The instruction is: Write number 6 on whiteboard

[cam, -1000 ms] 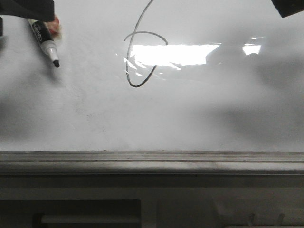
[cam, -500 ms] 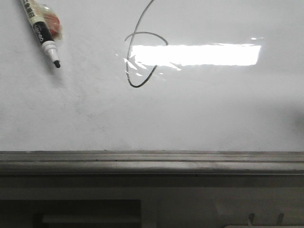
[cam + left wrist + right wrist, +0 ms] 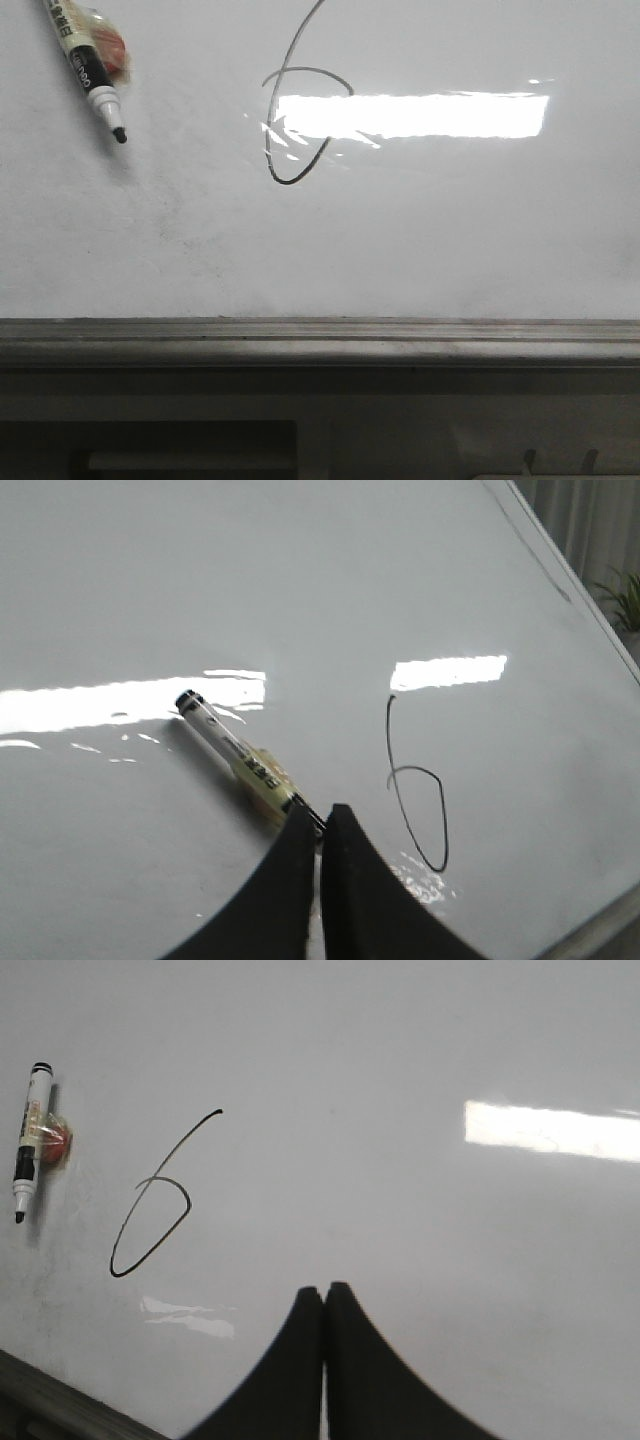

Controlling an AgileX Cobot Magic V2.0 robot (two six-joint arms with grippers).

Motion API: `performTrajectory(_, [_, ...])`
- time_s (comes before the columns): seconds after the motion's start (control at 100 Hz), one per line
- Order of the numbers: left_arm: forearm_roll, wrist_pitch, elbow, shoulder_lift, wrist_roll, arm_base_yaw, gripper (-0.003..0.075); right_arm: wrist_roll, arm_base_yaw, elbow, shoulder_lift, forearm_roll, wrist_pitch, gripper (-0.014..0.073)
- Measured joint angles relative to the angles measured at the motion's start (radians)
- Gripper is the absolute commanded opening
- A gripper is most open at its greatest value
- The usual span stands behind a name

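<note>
I see number 6 (image 3: pixel 150 1215) drawn on whiteboard (image 3: pixel 400 1050), beyond and aside of both fingertips | left gripper (image 3: pixel 320 815) pressed closed, empty, marker (image 3: pixel 240 765) lying just beyond, possibly touching | right gripper (image 3: pixel 324 1292) closed, empty

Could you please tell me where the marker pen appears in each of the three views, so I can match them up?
Front view: the marker pen lies at the upper left on the whiteboard, tip pointing down-right.
Left wrist view: the pen lies just beyond the closed left gripper.
Right wrist view: the pen sits at the far left edge, upright in the picture.
Shared landmark: the number 6, drawn beside the pen in all three views.
</note>
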Motion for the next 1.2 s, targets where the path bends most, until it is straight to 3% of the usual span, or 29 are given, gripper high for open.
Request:
performTrajectory(0.25, [-0.079,-0.056,0.000,-0.019,0.000,-0.027,-0.0020,-0.002,0.000,0.021,-0.009,0.002,-0.010,-0.0065])
performTrajectory(0.87, [-0.067,-0.068,0.004,-0.021,-0.006,-0.034,-0.0020,-0.002,0.000,0.021,-0.009,0.001,-0.010,-0.0065])
performTrajectory(0.93, [0.014,-0.082,0.016,-0.021,-0.057,-0.034,-0.0020,-0.002,0.000,0.021,-0.009,0.001,-0.010,-0.0065])
performTrajectory(1.03, [0.277,-0.097,0.044,0.001,-0.281,-0.004,-0.0020,-0.002,0.000,0.021,-0.009,0.001,-0.010,-0.0065])
performTrajectory(1.2, [0.767,-0.029,0.087,0.028,-0.727,0.177,-0.0020,-0.002,0.000,0.021,-0.009,0.001,-0.010,-0.0065])
